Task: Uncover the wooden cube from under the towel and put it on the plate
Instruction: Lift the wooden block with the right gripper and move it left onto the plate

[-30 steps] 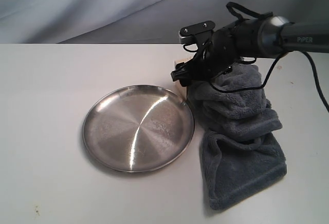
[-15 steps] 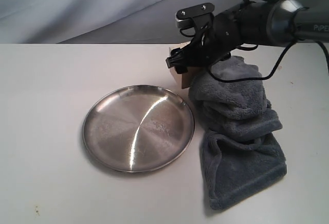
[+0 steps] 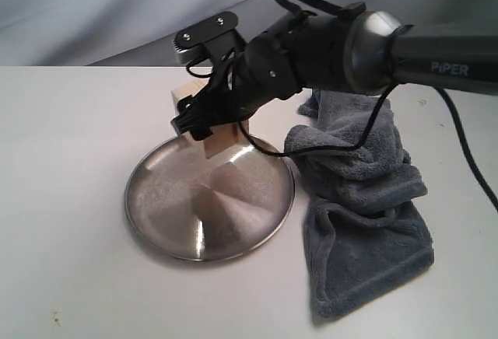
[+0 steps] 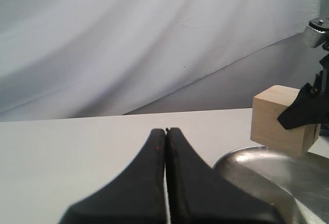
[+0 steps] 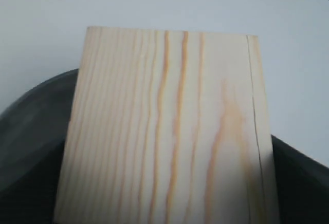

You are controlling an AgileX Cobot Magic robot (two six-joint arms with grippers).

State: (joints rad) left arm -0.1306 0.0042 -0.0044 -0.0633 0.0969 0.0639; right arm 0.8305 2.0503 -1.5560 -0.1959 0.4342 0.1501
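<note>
My right gripper (image 3: pixel 204 117) is shut on the pale wooden cube (image 3: pixel 218 138), holding it in the air over the far part of the round steel plate (image 3: pixel 167 218). The cube's grain fills the right wrist view (image 5: pixel 164 131), with the dark fingers (image 5: pixel 31 147) on either side of it. The left wrist view shows the cube (image 4: pixel 280 121) above the plate's rim (image 4: pixel 241 157). The blue-grey towel (image 3: pixel 362 207) lies crumpled to the right of the plate. My left gripper (image 4: pixel 165 131) is shut and empty, high over the table, out of the exterior view.
A white table (image 3: pixel 62 160) holds everything, and a pale cloth backdrop (image 3: pixel 117 5) hangs behind it. The right arm (image 3: pixel 436 51) stretches in from the right, above the towel's far end.
The right gripper has lifted the cube from beside the towel and carried it left, from behind the plate's far right rim to above the plate. The towel and plate have not moved.
</note>
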